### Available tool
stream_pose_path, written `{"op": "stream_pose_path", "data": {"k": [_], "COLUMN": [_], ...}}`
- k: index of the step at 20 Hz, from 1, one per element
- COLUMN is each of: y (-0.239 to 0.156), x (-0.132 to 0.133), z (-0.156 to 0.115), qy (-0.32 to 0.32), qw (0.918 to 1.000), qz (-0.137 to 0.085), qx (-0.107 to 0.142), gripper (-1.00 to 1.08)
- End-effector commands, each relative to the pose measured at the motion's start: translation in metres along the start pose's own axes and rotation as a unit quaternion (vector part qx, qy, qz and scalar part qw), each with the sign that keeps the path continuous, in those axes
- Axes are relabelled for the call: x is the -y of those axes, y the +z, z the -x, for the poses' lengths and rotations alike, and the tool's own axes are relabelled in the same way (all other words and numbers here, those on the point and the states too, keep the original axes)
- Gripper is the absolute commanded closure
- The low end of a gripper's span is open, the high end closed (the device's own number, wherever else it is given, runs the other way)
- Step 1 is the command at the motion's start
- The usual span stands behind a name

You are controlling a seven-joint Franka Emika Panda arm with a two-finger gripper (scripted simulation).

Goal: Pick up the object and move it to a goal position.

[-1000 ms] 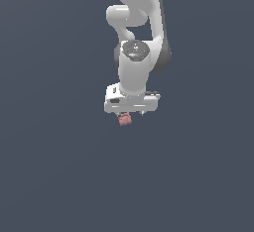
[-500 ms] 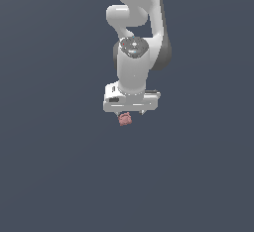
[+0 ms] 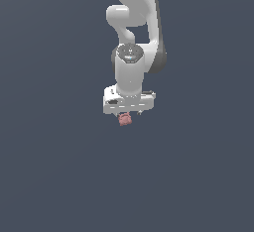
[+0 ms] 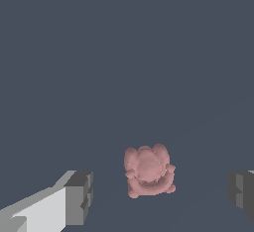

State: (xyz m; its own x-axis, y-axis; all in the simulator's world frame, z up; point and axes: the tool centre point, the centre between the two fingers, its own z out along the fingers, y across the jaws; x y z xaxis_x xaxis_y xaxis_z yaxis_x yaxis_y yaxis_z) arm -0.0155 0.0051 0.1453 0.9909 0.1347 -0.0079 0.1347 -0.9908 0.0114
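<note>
The object [image 4: 148,170] is a small lumpy pinkish-red blob with a bumpy surface. In the wrist view it lies on the dark grey floor between my two fingertips, with a gap on each side. My gripper [image 4: 161,191] is open and touches nothing. One fingertip [image 4: 79,197] and the other [image 4: 242,192] stand wide apart. In the exterior view the object [image 3: 125,119] peeks out just under the white gripper [image 3: 128,113], whose body hides all but the tips of the fingers.
The white arm [image 3: 136,42] reaches down from the top of the exterior view. A plain dark grey floor [image 3: 59,166] fills everything around it.
The arm and gripper have shifted very slightly; the object stays in the same place under the gripper.
</note>
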Motion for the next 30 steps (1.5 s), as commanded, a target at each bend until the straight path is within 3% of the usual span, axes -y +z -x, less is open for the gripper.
{"op": "stream_pose_path", "data": {"k": [1,12,21,30], "y": [0.012,0.053,0.060,0.099], "x": [-0.003,-0.010,-0.010,-0.010], "z": [0.008,0.043,0.045,0.046], "qy": [-0.014,-0.065,-0.067,-0.068], "qw": [0.9999,0.9979,0.9977,0.9976], "qz": [-0.001,-0.005,-0.005,-0.005], "qx": [-0.001,-0.004,-0.004,-0.004], "gripper": [-0.92,-0.92,-0.92,-0.92]}}
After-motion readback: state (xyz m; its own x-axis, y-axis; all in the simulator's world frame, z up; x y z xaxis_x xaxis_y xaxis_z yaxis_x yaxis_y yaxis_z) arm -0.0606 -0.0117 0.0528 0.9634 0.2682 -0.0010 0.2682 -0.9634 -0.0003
